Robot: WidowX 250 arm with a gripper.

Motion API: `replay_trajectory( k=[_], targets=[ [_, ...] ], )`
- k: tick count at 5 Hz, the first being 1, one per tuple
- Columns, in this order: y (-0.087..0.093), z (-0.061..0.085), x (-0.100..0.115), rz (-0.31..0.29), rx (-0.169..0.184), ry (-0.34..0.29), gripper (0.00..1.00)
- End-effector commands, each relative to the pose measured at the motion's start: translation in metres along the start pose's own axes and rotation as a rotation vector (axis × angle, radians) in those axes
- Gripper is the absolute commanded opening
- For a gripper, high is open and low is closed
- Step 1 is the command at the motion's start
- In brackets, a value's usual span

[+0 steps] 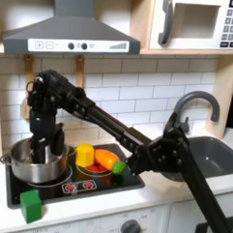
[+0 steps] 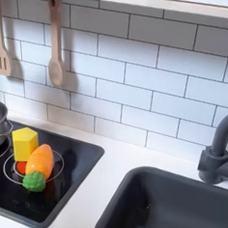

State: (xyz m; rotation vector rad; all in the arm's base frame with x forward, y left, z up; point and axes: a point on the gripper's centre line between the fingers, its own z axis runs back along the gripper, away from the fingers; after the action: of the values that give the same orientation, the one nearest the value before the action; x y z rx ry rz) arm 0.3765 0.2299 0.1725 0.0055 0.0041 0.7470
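Tool (image 1: 42, 155) down inside steel pot (image 1: 29, 167), left of frame; opening not discernible. Next: lift straight clear.

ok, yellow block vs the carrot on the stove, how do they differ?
The yellow block is boxy and one plain colour; the carrot is tapered, orange with a green leafy end. The block stands upright on the stovetop; the carrot lies on its side across a burner ring. In the first exterior view the block sits nearer the pot under the gripper. Both rest on the stovetop, side by side.
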Motion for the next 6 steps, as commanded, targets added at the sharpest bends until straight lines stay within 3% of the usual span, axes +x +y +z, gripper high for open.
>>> replay_trajectory(
  k=[1,2,4,6],
  targets=[
    [-0.007,-0.011,-0.005,-0.016,0.0,0.021,1.0],
    [-0.017,-0.023,-0.012,-0.038,-0.006,0.05,1.0],
    [-0.049,-0.018,-0.026,-0.11,-0.035,0.052,1.0],
    [-0.06,-0.02,-0.036,-0.136,-0.045,0.058,1.0]
  ],
)
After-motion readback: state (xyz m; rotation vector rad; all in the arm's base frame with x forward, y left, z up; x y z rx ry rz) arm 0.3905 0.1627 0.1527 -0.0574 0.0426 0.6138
